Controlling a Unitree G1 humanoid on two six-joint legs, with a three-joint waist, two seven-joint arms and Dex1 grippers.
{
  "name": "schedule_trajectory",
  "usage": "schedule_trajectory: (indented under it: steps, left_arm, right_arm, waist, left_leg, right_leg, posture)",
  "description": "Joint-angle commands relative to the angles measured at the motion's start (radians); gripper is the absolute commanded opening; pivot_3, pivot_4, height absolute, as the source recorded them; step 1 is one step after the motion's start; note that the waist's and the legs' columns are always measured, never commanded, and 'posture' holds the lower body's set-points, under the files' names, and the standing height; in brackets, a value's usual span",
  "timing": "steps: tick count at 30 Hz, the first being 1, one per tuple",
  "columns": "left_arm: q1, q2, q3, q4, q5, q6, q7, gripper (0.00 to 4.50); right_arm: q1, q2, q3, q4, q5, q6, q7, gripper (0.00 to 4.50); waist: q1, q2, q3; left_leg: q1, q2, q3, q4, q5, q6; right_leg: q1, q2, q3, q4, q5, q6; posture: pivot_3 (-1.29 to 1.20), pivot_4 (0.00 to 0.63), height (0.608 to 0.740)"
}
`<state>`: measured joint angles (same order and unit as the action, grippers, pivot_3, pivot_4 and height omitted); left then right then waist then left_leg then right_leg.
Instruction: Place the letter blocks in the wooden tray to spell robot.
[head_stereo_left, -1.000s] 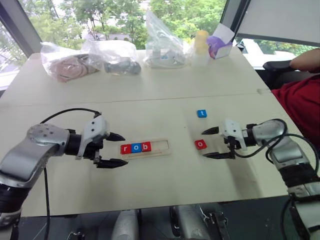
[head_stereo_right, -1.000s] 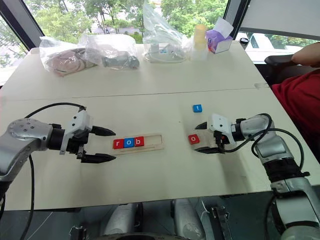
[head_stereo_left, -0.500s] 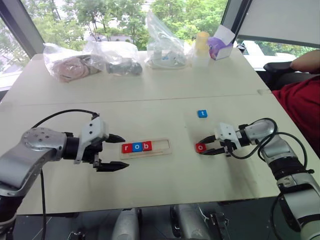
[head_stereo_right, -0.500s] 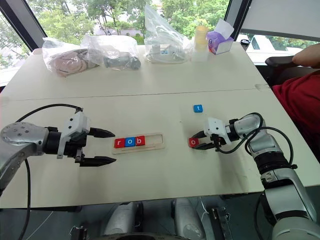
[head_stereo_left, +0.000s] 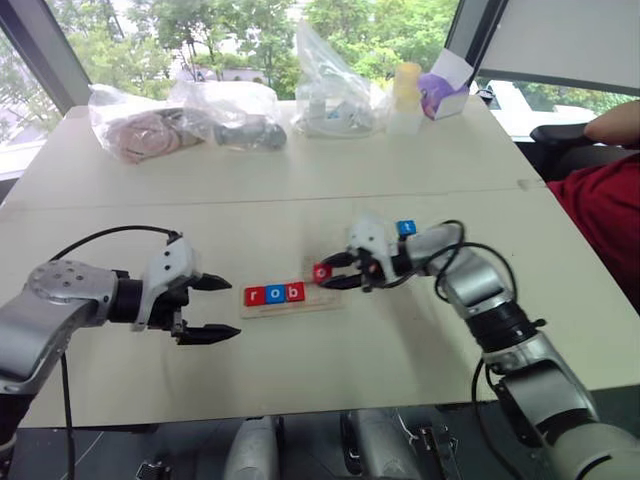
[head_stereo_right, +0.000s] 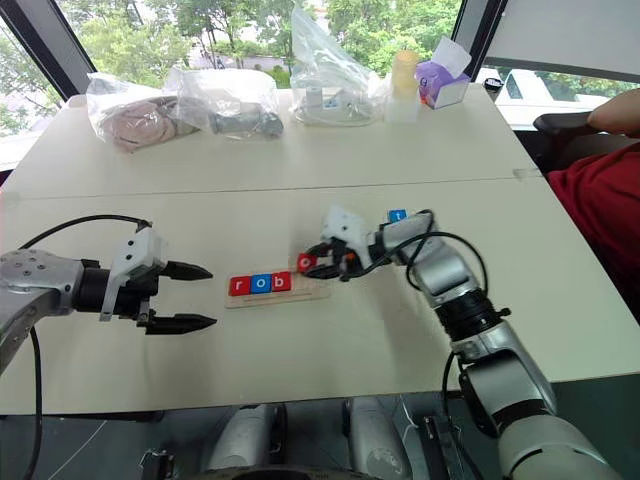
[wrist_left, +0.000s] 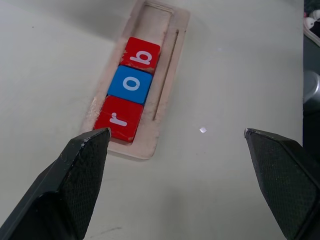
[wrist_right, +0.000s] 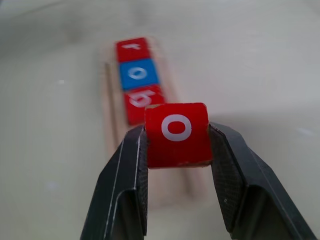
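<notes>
The wooden tray (head_stereo_left: 326, 297) lies mid-table with three letter blocks in its left part: red r (head_stereo_left: 254, 296), blue o (head_stereo_left: 274, 294), red b (head_stereo_left: 294, 292). My right gripper (head_stereo_left: 326, 276) is shut on a red o block (head_stereo_left: 321, 271) and holds it just above the tray's right part; the right wrist view shows the o block (wrist_right: 177, 134) pinched between both fingers, with the tray (wrist_right: 108, 127) beyond. A blue t block (head_stereo_left: 405, 227) lies on the table behind my right arm. My left gripper (head_stereo_left: 214, 308) hangs open to the left of the tray, holding nothing.
Clear plastic bags (head_stereo_left: 180, 115) with items, a yellow-capped bottle (head_stereo_left: 403, 92) and a purple box (head_stereo_left: 442, 91) stand along the far edge. A person's red sleeve (head_stereo_left: 605, 215) is at the right side of the table.
My right gripper shut on the red o block, lifted it and carried it left to above the tray. The left gripper stays open in about the same place.
</notes>
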<state>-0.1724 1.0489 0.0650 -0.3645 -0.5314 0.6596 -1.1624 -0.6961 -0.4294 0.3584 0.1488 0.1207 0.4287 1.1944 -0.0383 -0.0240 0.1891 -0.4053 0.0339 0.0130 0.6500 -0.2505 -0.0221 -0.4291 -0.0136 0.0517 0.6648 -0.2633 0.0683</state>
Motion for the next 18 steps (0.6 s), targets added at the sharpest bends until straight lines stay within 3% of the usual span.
schedule_trajectory:
  steps: [1, 18]
  left_arm:
    - [-0.004, -0.007, 0.031, -0.034, -0.01, -0.004, 0.021, 4.5]
    - [-0.024, -0.054, 0.026, -0.051, -0.048, 0.012, 0.075, 4.5]
  right_arm:
    - [-0.02, -0.004, 0.015, -0.041, -0.012, -0.014, 0.001, 1.15]
    - [-0.059, 0.02, 0.083, 0.095, -0.104, -0.101, 0.001, 1.15]
  waist:
    - [0.0, 0.0, 0.0]
    - [-0.006, 0.0, 0.0]
  left_leg:
    - [0.0, 0.0, 0.0, 0.0, 0.0, 0.0]
    - [0.0, 0.0, 0.0, 0.0, 0.0, 0.0]
  right_leg:
    - [0.0, 0.0, 0.0, 0.0, 0.0, 0.0]
    - [0.0, 0.001, 0.0, 0.0, 0.0, 0.0]
  posture:
    - [0.0, 0.15, 0.74]
    - [0.0, 0.15, 0.74]
